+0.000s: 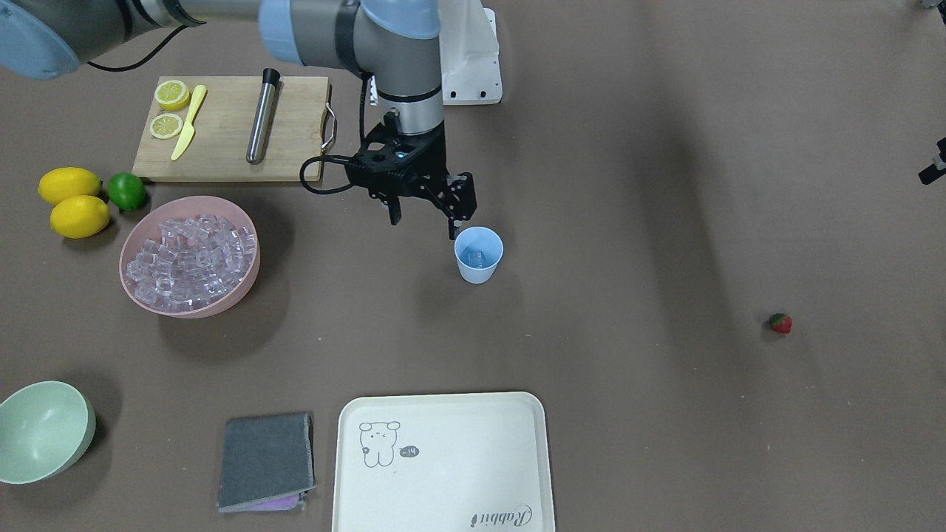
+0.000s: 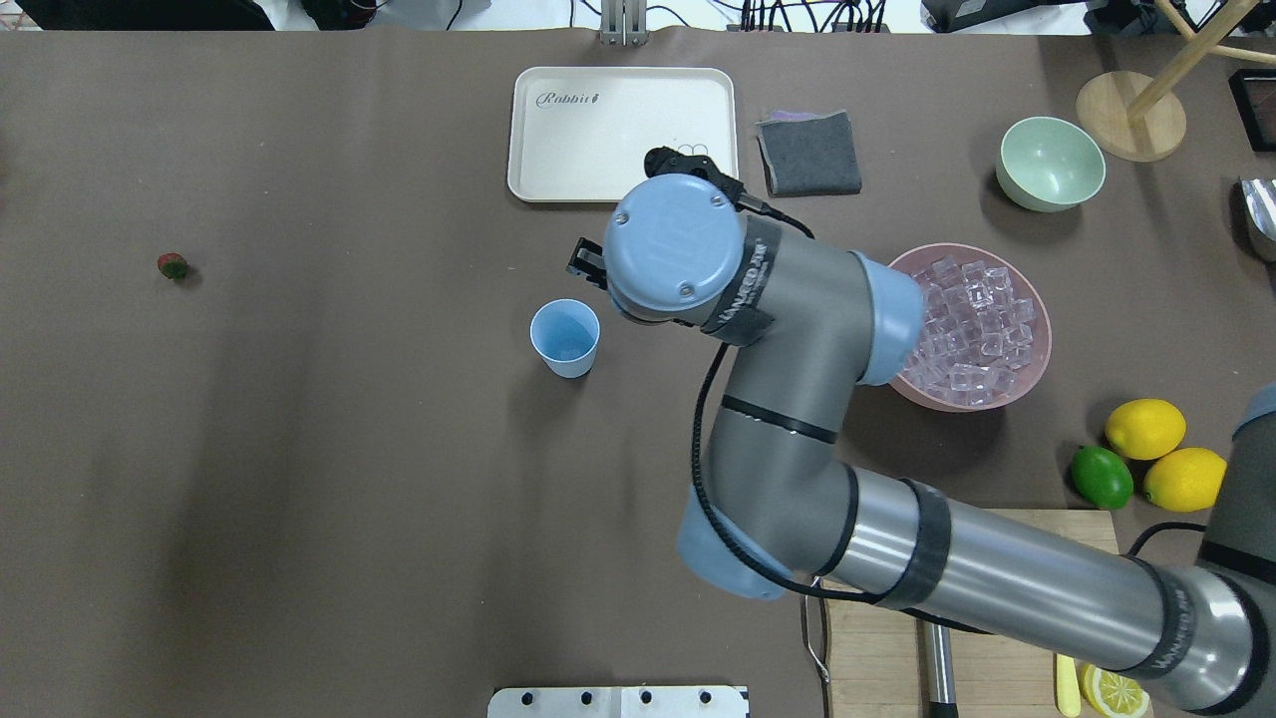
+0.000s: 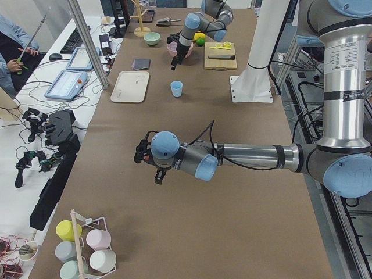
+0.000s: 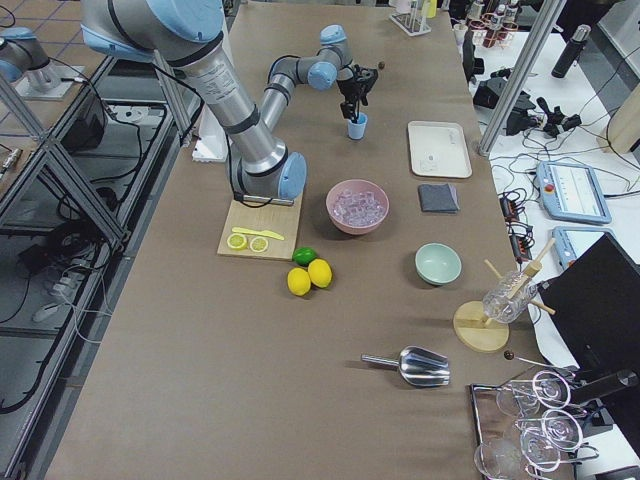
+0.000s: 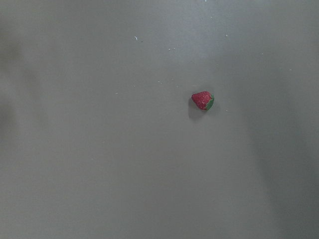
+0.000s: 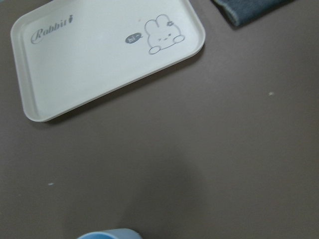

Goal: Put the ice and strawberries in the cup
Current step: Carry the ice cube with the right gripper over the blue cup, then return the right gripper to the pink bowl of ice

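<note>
Strawberry alone on bare surface, open to approach from every side, cup mouth uncovered from above, right gripper just beside its rim, pink bowl and tray well apart.

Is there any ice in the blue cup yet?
Yes: a clear ice cube shows inside the upright cup; the strawberry lies far off.

1. The light-blue cup is being kept upright, possibly with one clear cube inside.
2. The ice is being held heaped in a pink bowl.
3. The red strawberry is being left lying well apart from both.
</note>
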Controlling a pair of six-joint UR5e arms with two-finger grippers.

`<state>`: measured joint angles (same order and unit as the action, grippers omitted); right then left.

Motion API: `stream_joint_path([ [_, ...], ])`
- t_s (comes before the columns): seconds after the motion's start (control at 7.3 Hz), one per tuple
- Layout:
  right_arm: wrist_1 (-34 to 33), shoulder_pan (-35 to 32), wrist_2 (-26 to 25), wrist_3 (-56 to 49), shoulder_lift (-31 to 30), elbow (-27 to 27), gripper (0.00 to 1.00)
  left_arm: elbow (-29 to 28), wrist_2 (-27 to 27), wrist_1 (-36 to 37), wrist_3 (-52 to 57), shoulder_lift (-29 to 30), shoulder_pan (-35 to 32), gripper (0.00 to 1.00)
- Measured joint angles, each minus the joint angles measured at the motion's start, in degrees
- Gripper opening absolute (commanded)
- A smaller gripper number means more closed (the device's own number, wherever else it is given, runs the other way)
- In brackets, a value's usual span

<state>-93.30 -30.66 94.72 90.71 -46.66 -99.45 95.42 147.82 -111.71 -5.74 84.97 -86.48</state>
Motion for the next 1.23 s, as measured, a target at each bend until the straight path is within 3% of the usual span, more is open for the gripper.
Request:
stream_joint_path([
  [0.41,-0.2,-8.4,10.6,-20.8,-12.6,-6.9,0.99,0.1,-4.3,0.1,-0.3,0.4,0.0,0.98],
  [0.82,0.2,-13.1,14.9,-36.2,-23.3,-11.4,0.99,0.1,-4.5,-0.1,-0.3,0.4,0.0,0.98],
  [1.23,0.3,-15.3,16.9,-46.1,-29.3,-12.8,0.94,0.1,-4.4,-0.1,-0.2,0.2,0.0,0.98],
])
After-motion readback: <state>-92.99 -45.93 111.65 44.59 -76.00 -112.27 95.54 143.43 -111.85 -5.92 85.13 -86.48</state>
